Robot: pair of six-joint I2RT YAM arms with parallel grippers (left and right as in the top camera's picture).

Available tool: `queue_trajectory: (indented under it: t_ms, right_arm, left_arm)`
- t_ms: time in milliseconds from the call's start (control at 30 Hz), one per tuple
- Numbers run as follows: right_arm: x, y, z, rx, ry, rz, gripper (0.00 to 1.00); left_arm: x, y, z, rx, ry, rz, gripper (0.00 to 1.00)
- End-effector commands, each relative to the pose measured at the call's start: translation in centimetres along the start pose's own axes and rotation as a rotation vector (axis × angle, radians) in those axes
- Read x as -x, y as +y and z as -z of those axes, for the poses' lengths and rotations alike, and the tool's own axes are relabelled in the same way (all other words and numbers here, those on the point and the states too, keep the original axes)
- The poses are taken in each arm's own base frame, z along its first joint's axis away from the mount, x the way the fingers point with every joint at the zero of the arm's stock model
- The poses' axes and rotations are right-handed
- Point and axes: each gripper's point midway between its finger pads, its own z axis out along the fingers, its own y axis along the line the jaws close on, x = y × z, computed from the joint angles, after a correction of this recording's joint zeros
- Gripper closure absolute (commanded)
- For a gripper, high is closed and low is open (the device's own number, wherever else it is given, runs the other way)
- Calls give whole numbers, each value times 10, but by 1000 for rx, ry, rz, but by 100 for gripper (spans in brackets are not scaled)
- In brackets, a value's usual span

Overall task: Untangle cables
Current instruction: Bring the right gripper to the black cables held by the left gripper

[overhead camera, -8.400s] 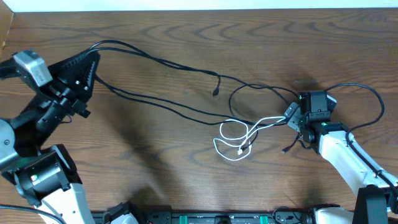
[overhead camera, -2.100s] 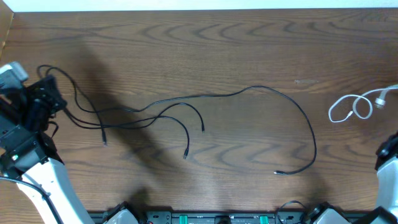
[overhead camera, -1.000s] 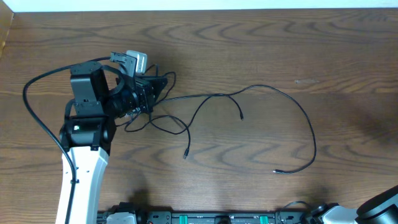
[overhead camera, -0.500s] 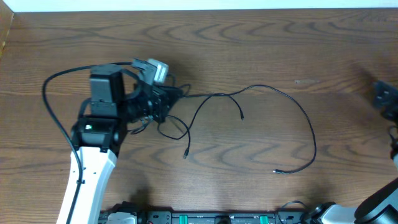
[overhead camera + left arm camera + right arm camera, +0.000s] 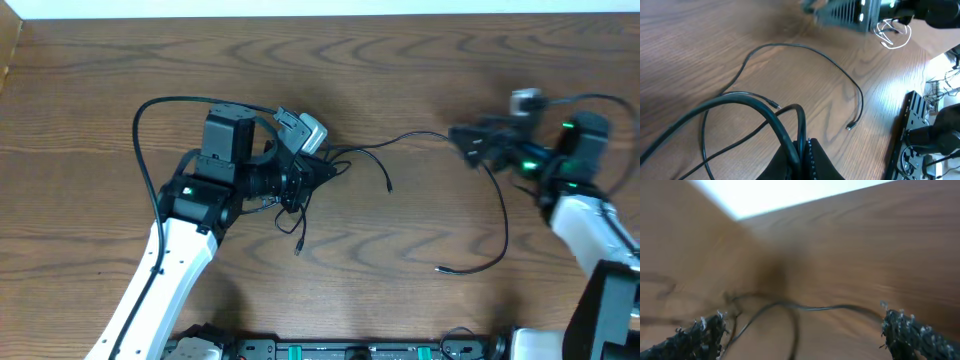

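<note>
Left gripper [image 5: 325, 170] pinched shut on bunched thin black cords [image 5: 505, 230]; one long strand arcs loosely rightward to a small plug [image 5: 440, 270]. Right gripper [image 5: 802, 330], blurred, seemingly gapes wide, empty

- Left gripper [image 5: 335, 168], clamped on the black cables [image 5: 292, 205], has travelled from the left edge of the table [image 5: 420, 50] to left of centre. We see the bunch drawn along with it.
- Right gripper [image 5: 462, 140], earlier out past the right edge, has come in over the far bend of the long cable [image 5: 497, 195], jaws spread wide.
- White cable [image 5: 895, 36], once tangled at centre, now lies apart near the right edge.
</note>
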Motion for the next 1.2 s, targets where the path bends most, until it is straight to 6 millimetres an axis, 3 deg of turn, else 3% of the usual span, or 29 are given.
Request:
queue_trajectory:
  t_ms: [0,100,167,267,533,600,633,667,700,733,833,933,967,1000,1167]
  right_arm:
    - [-18,57,-35,175,71,269,1]
    - [-42,104,-60,301,118,452,1]
    - [-54,121,-72,319,142,515,1]
    - [-69,137,-89,295,176,579,1]
    - [-83,173,-100,375,180,634,1]
    - [-81,177,-101,384,165,649,14]
    - [-80,179,-101,388,157,657,38]
    - [-79,180,-101,389,152,660,74]
    - [-79,180,-101,388,151,660,95]
    - [-79,179,-101,388,155,655,99]
    - [-84,176,-101,379,176,639,99]
    - [-88,158,-104,282,217,610,99]
    - [-90,148,-105,221,238,585,99]
    - [-92,135,-106,150,260,553,99]
    - [-105,64,-89,-217,381,418,99]
  left_arm:
    - [13,-5,4,-8,-27,-50,92]
    - [13,-7,4,-22,-29,-46,92]
    - [13,-12,4,-51,-33,-46,92]
    - [14,-17,5,-78,-36,-43,92]
    - [14,-27,3,-126,-37,-49,92]
    - [14,-31,2,-137,-32,-55,92]
    - [13,-32,1,-139,-31,-57,92]
    - [13,-32,1,-140,-31,-57,92]
    - [13,-32,1,-135,-30,-57,92]
    - [13,-29,1,-118,-28,-57,92]
    - [11,-9,-1,-6,-12,-55,92]
    - [10,-2,0,39,-7,-55,92]
    - [10,0,0,47,-5,-55,91]
    - [10,1,0,51,-5,-55,83]
    - [8,17,1,149,9,-53,83]
